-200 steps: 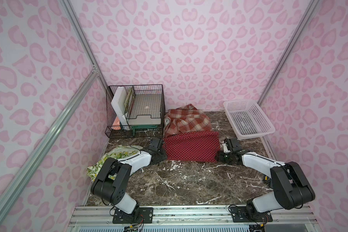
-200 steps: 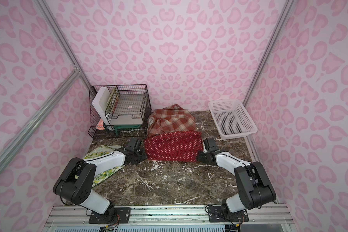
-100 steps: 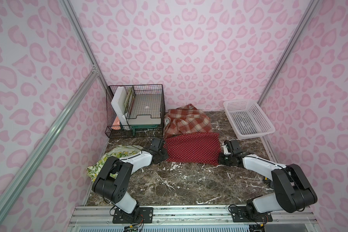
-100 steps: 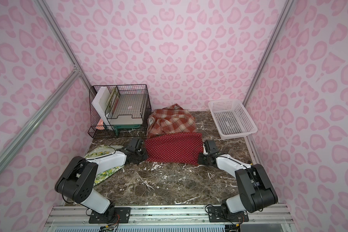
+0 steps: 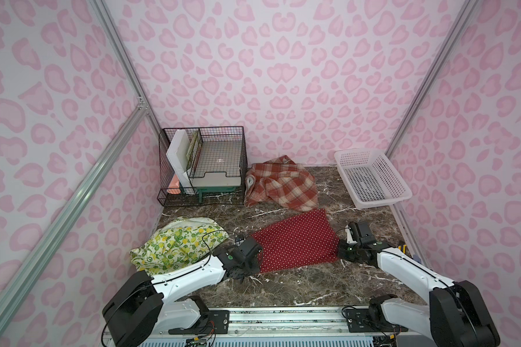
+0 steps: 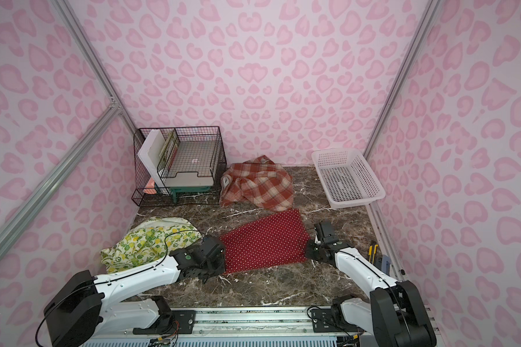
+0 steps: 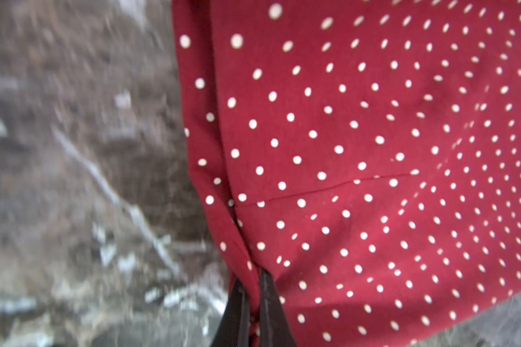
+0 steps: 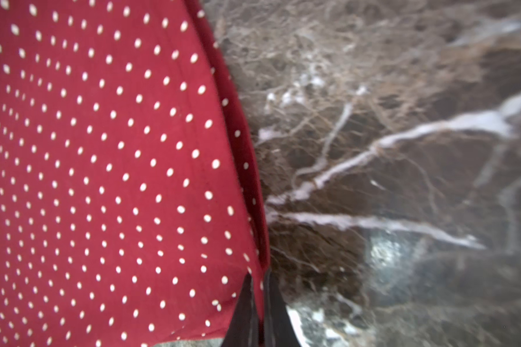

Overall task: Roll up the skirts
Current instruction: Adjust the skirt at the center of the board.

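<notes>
Left fingers (image 7: 238, 315), right fingers (image 8: 244, 315) — each clamped on polka-dot skirt (image 5: 295, 240) edge; tabletop (image 8: 403, 150) blurred

Wire rack (image 5: 203, 168) in the back left corner of the bench (image 5: 298, 285), basket (image 5: 384, 202) in the back right, plaid skirt (image 5: 283, 186) between them; dotted skirt (image 5: 295, 240) mid-bench before it, lemon-print skirt (image 5: 175, 245) by the left edge.
</notes>
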### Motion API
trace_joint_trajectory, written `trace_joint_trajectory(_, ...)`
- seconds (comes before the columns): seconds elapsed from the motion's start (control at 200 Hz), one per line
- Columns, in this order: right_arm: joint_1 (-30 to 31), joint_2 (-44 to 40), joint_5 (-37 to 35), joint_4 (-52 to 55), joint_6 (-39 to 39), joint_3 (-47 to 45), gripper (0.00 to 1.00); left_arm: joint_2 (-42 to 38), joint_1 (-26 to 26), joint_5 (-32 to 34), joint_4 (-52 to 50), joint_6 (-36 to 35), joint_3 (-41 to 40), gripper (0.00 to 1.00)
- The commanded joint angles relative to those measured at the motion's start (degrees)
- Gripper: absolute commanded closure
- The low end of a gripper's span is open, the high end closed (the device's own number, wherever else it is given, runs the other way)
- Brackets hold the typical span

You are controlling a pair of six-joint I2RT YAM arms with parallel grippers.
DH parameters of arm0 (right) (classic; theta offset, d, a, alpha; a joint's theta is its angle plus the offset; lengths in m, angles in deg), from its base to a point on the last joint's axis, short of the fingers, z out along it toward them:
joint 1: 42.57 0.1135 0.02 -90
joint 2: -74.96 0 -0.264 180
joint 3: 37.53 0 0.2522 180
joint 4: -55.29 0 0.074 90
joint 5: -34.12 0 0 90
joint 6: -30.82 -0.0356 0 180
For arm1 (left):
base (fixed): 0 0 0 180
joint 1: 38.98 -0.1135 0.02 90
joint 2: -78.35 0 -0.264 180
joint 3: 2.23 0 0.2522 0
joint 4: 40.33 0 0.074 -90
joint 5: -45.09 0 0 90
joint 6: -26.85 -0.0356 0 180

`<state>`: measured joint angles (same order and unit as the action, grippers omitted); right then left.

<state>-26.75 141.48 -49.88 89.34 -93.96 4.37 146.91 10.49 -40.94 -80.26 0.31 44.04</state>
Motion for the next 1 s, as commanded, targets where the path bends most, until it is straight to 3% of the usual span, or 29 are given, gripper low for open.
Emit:
trace_joint_trajectory(0.0,-2.68,-0.81,-2.83,0.82,-0.97,0.23,1.0,-0.6,3.65,0.12,-5.78,4.1,1.28,1.0)
trace_joint_trajectory(0.11,-3.61,1.28,-5.22,-2.53,-1.43,2.03,0.99,2.03,7.5,-1.1,-5.87,1.69,5.31,0.99)
trace_joint_trajectory(0.19,-4.05,6.08,-5.03,-2.76,0.19,4.96,0.85,4.55,8.45,0.83,-9.89,-0.04,8.99,0.69)
trace_joint_trajectory(0.24,-4.04,8.7,-4.14,-2.63,1.21,6.4,0.68,4.76,8.45,2.56,-11.67,-0.7,9.8,0.48)
trace_joint_trajectory(0.325,-4.01,8.69,-4.95,-2.63,1.31,6.68,0.64,4.05,8.03,2.31,-11.72,-1.43,8.98,0.28)
trace_joint_trajectory(0.415,-4.04,7.12,-6.55,-1.07,1.63,7.12,0.57,4.19,7.73,2.24,-14.66,-1.22,8.8,0.26)
trace_joint_trajectory(0.51,-4.04,5.4,-8.06,1.17,2.02,8.25,0.53,-1.13,7.02,10.97,-19.78,-0.48,8.77,0.25)
trace_joint_trajectory(0.635,-3.14,2.26,-8.45,3.49,2.2,10.84,0.51,-6.63,-2.11,11.96,-12.11,-8.5,6.19,0.25)
trace_joint_trajectory(0.74,-0.03,1.03,-10.54,4.21,2.61,13.48,0.53,-2.26,-8.2,9.16,-9.05,-12.97,9.36,0.25)
trace_joint_trajectory(0.87,4.52,3.35,-5.83,-2.26,2.98,14.33,0.61,4.37,-8.43,7.91,-3.6,-17.47,13.31,0.28)
trace_joint_trajectory(0.995,5.6,10.02,-6.74,-3.66,3.77,17.83,0.61,9.52,-9.05,5.23,-0.41,-20.59,15.2,0.3)
